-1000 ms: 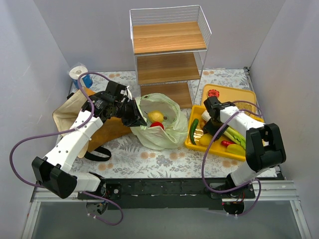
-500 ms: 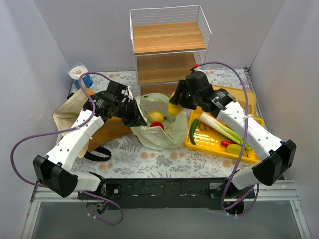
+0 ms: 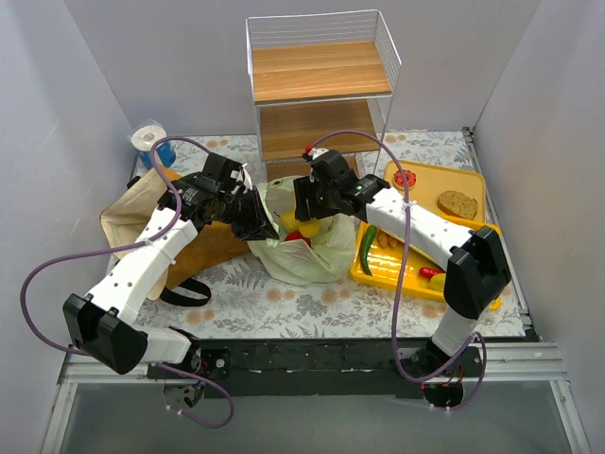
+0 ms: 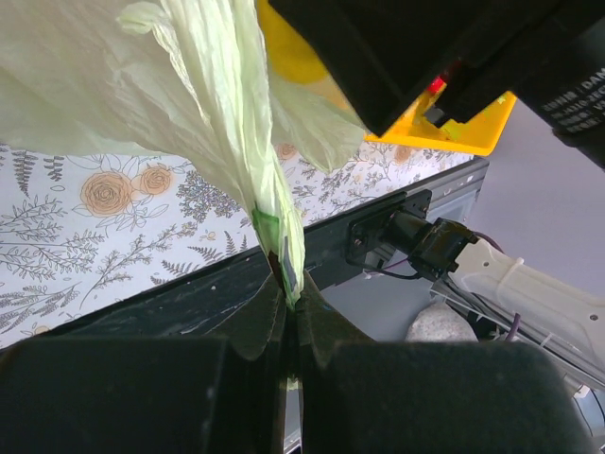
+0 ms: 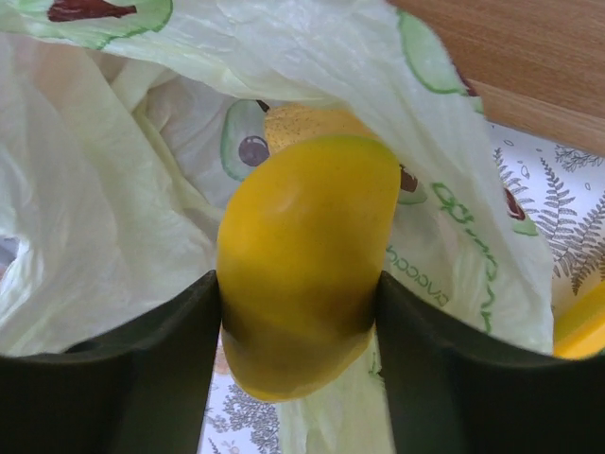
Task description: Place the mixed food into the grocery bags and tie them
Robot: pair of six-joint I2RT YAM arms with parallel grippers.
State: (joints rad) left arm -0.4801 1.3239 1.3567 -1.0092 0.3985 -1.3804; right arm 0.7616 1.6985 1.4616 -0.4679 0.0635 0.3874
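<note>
The pale-green plastic bag (image 3: 312,253) stands open mid-table, with a red tomato (image 3: 301,236) inside. My left gripper (image 3: 260,225) is shut on the bag's left rim (image 4: 274,203) and holds it up. My right gripper (image 3: 302,200) is over the bag's mouth, shut on a smooth yellow piece of food (image 5: 302,255). A yellow lemon (image 5: 301,121) lies in the bag (image 5: 104,208) behind it. The brown bag (image 3: 142,216) lies at the left. A green pepper (image 3: 367,242) and small red and yellow pieces (image 3: 435,276) lie on the yellow tray (image 3: 468,180). The leek is hidden under my right arm.
A wire rack with wooden shelves (image 3: 321,85) stands right behind the bag. A red-topped round piece (image 3: 405,178) and a bread slice (image 3: 458,203) lie on a separate tan tray behind the yellow one. A blue and white object (image 3: 149,140) sits at the back left. Grey walls close both sides.
My right arm has swung left from the tray with the yellow piece and now holds it over the bag's mouth. My left gripper has kept its hold on the rim.
</note>
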